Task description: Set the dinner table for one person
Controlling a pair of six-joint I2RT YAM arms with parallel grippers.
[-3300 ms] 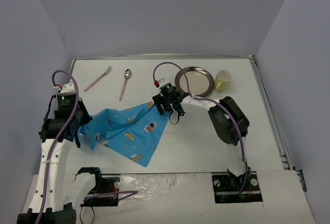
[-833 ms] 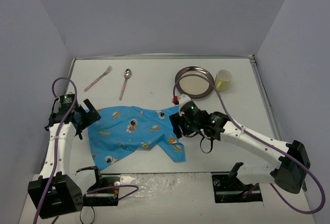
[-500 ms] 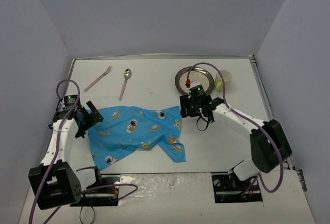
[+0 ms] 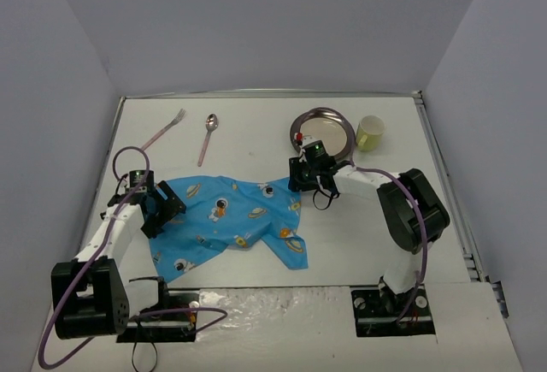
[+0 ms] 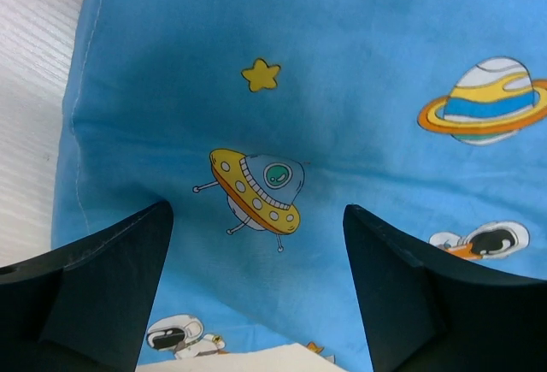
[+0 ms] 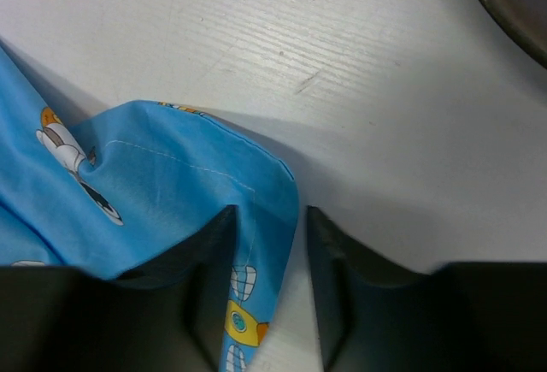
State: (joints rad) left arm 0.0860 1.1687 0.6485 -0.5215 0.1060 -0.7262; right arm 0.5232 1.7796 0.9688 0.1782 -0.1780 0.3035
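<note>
Top external view shows a blue cartoon-printed cloth mat (image 4: 226, 218) lying on the white dinner table (image 4: 376, 235), toward its near left. The mat's long axis runs left to right between the two arms. The left gripper (image 4: 161, 211) sits over the mat's left edge and the right gripper (image 4: 299, 182) at its far right corner, so each arm has one end.

In the left wrist view the fingers (image 5: 102, 295) are spread wide, with flat cloth between them and nothing pinched. In the right wrist view the fingers (image 6: 209, 278) stand narrowly apart, straddling the mat's hemmed corner. A sliver of bare table shows in the gap, so no clamp on the cloth is apparent.

One pointed corner of the mat juts toward the near edge on the right, nearer the right arm. Just beyond the right gripper rest a metal plate (image 4: 323, 132) and a pale cup (image 4: 370, 132). A fork (image 4: 162, 130) and a spoon (image 4: 208, 138) lie far left, apart from the mat.

Straightening the mat looks like the step in hand, and any pull would likely run along its long axis
</note>
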